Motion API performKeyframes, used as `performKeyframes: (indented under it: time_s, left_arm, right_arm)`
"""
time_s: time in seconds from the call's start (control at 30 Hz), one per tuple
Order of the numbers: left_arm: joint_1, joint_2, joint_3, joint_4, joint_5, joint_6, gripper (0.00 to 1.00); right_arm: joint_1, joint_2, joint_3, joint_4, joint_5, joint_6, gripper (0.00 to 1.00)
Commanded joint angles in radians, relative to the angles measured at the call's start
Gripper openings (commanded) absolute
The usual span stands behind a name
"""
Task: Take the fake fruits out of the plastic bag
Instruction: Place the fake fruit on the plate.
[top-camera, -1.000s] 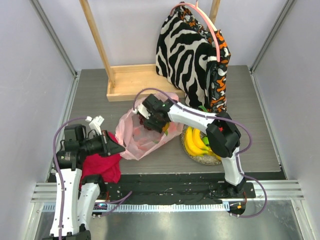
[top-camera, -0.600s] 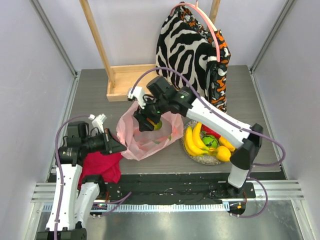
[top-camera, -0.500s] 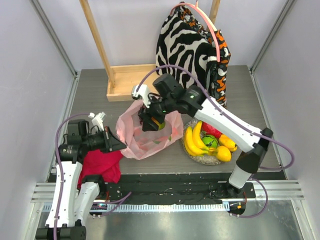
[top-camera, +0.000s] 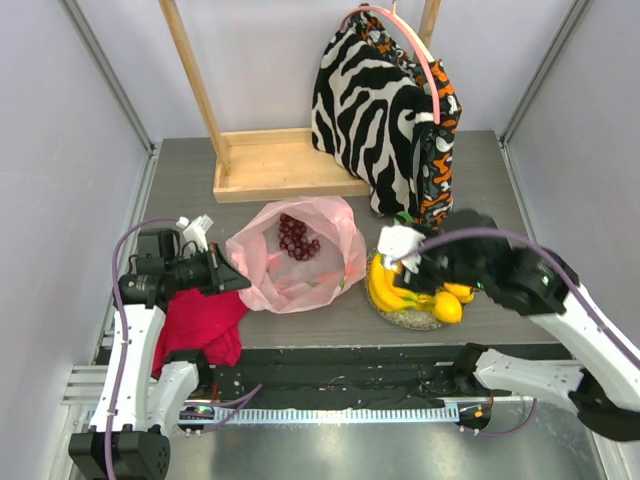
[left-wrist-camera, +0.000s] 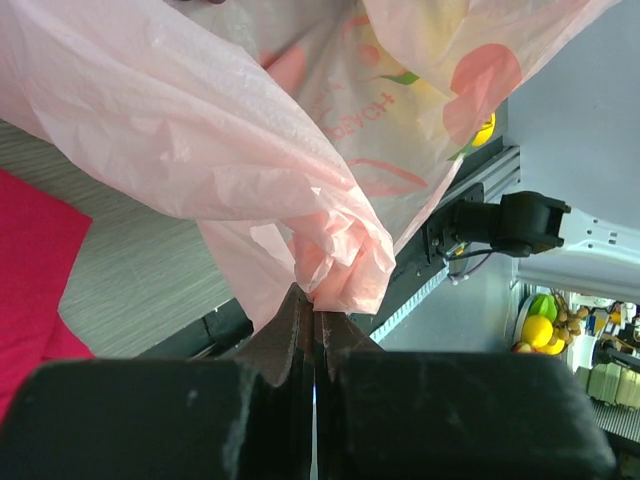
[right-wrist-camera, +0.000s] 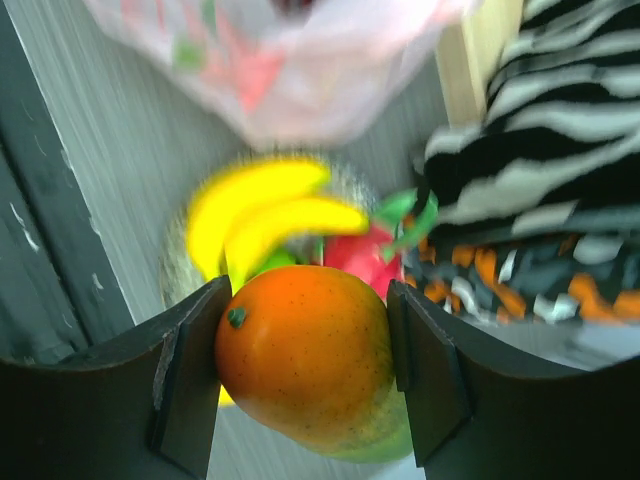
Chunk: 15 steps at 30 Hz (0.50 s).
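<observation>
Pretty clearly a robotics lab cell: grey bench (top-camera: 180, 200) boxed in by plain pale panels (top-camera: 50, 150) on aluminium posts (top-camera: 107, 70). A slotted metal rail (top-camera: 570, 380) runs well in front of the wooden stand (top-camera: 265, 160), with white robot arms (top-camera: 135, 345) bolted along it.

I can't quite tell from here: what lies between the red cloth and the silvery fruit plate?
The pink plastic bag, with dark grapes inside it; the top external view shows this.

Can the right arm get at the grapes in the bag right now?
Probably not yet: the right gripper is shut on an orange over the plate. Otherwise the bag lies open on top, grapes uncovered.
</observation>
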Motion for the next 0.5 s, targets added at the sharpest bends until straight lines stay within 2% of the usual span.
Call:
performKeyframes:
  time_s: [0.0,0.3,0.47]
  left_arm:
    - [0.017,0.007,0.028,0.045,0.001,0.008,0.00]
    - [0.061,0.024,0.032,0.059,0.012,-0.010,0.00]
    - [0.094,0.003,0.006,0.061,0.021,-0.039,0.00]
  right_arm:
    - [0.001,-0.166,-0.235,-0.029,0.196,-0.203,0.17]
    - [0.001,-0.322,-0.580,-0.009,0.287,-0.440,0.15]
    - [-0.001,-0.342,-0.666,0.025,0.284,-0.500,0.15]
